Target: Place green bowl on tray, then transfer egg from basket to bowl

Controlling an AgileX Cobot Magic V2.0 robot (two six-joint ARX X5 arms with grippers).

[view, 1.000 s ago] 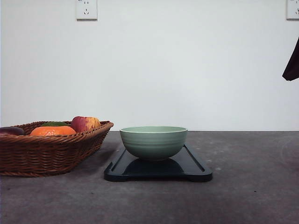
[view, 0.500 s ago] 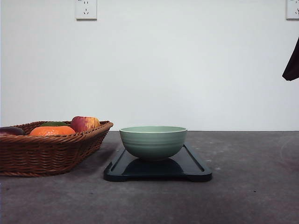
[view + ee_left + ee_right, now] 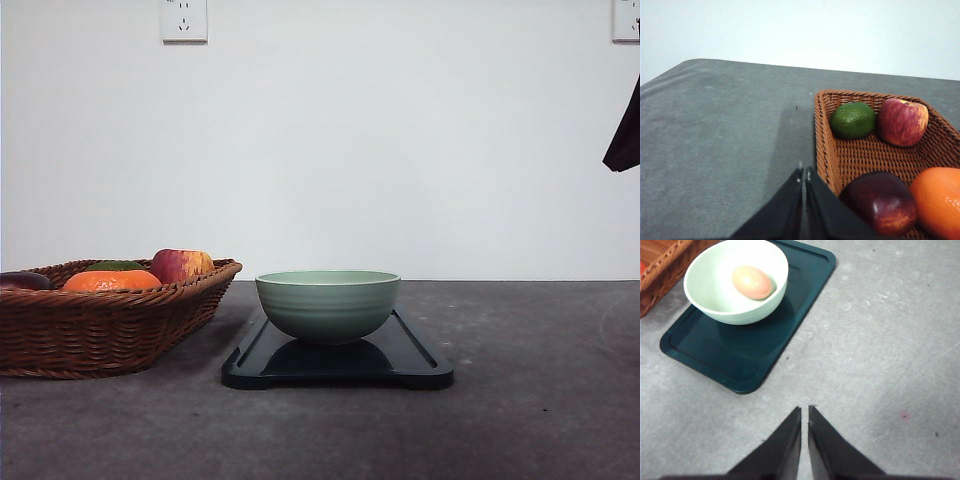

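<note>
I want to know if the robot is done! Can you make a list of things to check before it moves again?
1. Bowl sits on the tray: ok.
2. Egg lies inside the bowl: ok.
3. Bowl upright: ok.
4. Left pincer shut, holding nothing, beside the basket: ok.
5. Right pincer shut, holding nothing, away from the tray: ok.
6. More eggs left in the basket: cannot tell, part of it is hidden.

You see left gripper point(image 3: 803, 176): two flat black tapering fingers, small pale specks at tips. Right gripper point(image 3: 804, 412): same matte black wedge-shaped fingers, plain, unmarked.
</note>
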